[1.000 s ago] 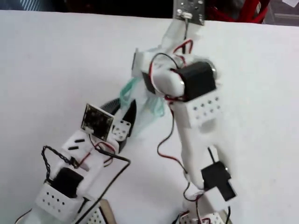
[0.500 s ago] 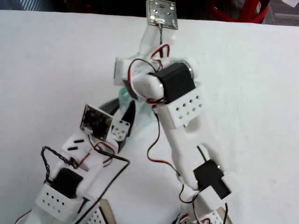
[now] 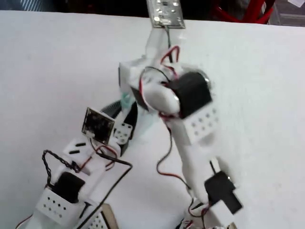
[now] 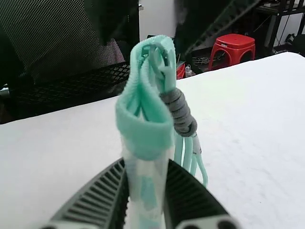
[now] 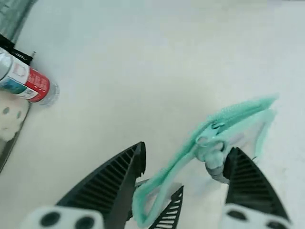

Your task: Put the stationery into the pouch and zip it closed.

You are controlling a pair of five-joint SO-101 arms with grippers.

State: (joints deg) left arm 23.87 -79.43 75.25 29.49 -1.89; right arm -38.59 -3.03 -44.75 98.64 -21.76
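Left gripper (image 4: 145, 168): clamped on clear mint-edged pouch (image 4: 143, 129)
Right gripper (image 5: 187, 148): spread around mint zip pull (image 5: 209, 143)
Risk: off-centre closing misses pull; pouch twists.

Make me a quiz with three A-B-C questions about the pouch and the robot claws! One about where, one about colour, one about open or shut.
1. Where is the pouch?
A) flat on a stool
B) held in the left claw
C) inside a box

2. What colour is its zipper?
A) orange
B) purple
C) mint green

3. How is the right claw?
A) open
B) shut on a pen
C) shut on nothing

Answers:
1. B, the left wrist view shows the pouch pinched between that claw's two sides.
2. C, the zipper band is mint green in both wrist views.
3. A, its two sides stand wide apart, with the zipper's pull between them.
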